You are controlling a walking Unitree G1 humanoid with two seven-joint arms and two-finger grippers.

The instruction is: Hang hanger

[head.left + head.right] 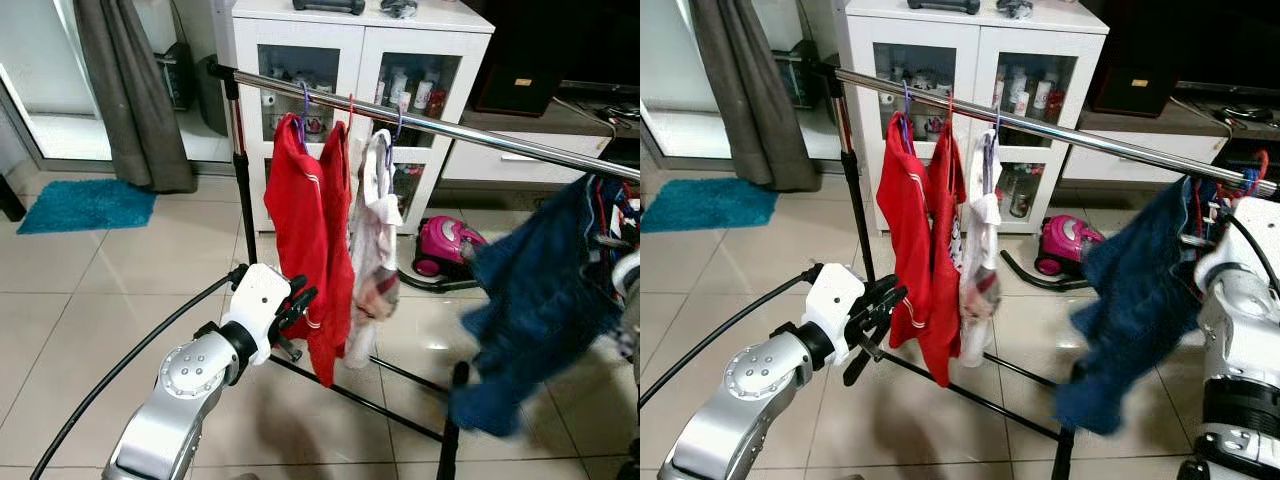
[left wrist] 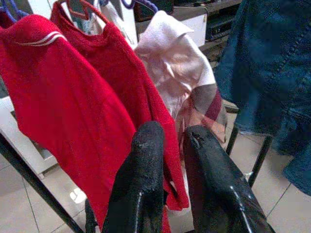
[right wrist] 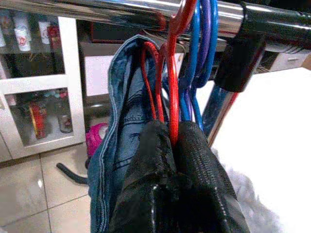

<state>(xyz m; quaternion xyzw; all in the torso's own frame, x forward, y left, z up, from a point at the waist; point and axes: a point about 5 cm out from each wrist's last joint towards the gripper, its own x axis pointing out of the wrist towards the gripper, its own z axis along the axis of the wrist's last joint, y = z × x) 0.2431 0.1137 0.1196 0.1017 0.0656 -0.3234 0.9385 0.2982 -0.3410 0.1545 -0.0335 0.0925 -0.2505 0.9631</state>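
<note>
Both eye views look down at the rail (image 1: 420, 118); wrist views close

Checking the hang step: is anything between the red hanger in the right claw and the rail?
Nothing visible. The right claw grips the red hanger, whose hook is up at the rail, beside blue and purple hangers.

Blue denim garment (image 1: 540, 310) motion-blurred, lower hem smeared. Right gripper (image 3: 171, 141) partly hidden behind denim in eye views; red hanger (image 3: 173, 92) lower part lost between fingertips. Chrome rail (image 1: 450, 128) cut off at right edge. Bottles (labels too small to read) inside white cabinet (image 1: 360, 60). Rack's far-end foot out of frame.
</note>
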